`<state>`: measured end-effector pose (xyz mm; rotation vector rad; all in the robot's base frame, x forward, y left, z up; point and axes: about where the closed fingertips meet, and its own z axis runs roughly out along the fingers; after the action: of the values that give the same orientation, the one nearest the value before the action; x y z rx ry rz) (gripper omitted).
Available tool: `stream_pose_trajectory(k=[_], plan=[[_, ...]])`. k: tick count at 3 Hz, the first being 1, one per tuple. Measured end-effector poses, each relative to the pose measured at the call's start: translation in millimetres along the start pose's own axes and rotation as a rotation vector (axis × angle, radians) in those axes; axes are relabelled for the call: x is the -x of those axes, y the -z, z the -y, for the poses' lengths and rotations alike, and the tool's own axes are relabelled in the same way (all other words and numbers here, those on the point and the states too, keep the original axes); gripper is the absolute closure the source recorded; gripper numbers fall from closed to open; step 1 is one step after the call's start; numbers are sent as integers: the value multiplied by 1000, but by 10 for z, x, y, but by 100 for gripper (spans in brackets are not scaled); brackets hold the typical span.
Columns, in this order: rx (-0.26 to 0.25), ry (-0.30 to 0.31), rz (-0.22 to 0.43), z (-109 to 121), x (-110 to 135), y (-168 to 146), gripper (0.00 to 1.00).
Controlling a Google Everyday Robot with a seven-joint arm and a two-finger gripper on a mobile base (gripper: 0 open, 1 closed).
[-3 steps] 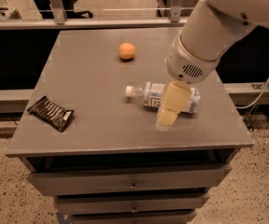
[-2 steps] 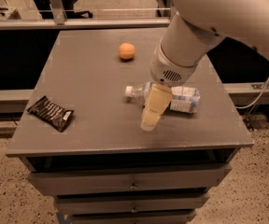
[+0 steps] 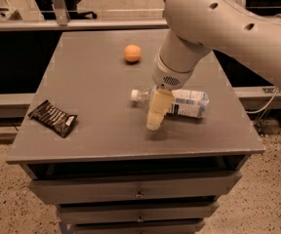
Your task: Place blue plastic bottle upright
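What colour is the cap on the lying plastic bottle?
White screw cap, seen in the camera view; the claw is close to the clear blue-labelled plastic bottle.

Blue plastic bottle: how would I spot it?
On the grey table, under the robot arm, the bottle lies on its side behind the pale pincer. It is long and clear with a white cap, unlike the round orange ball and dark packet.

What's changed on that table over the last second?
The gripper slid sideways along the bottle, from its middle toward the cap end, and now hangs in front of the neck. Nothing looks taken hold of. The bottle lies on its side where it was; the ball and black packet haven't moved.
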<state>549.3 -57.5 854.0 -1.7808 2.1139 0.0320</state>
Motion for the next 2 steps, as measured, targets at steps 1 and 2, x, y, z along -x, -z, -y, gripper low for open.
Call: stream_pose_trajectory(k=[1,2], plan=[[10,-13,-66,132,-117,-132,21],[25,-49,-130,228,-239,-205,42]])
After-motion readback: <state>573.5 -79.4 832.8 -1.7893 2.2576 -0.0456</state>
